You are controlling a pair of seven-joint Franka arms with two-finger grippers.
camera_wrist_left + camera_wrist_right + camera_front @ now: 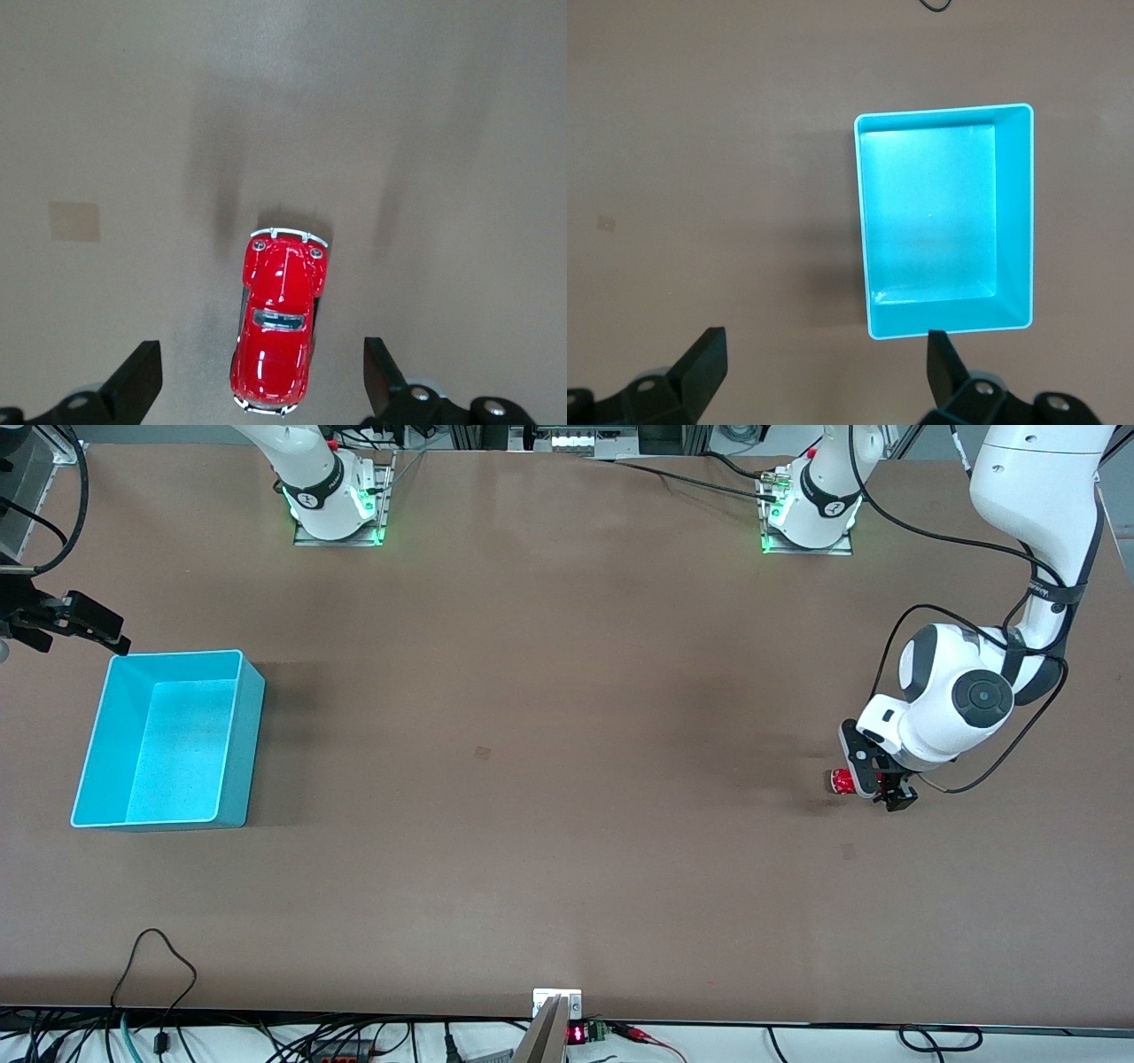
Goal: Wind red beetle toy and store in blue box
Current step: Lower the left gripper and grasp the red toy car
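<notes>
Both grippers are sitting with jaws spread, gripping nothing. Left gripper [873,779] is hovering low over the red beetle toy [277,323], fingers either side, partly hiding it in the front view. Right gripper [824,372] is hanging beside the blue box [244,744], half cut off at the frame edge.

No legible text, labels or brands are showing; red digits on the table-edge display [577,1034] are staying unreadable.
</notes>
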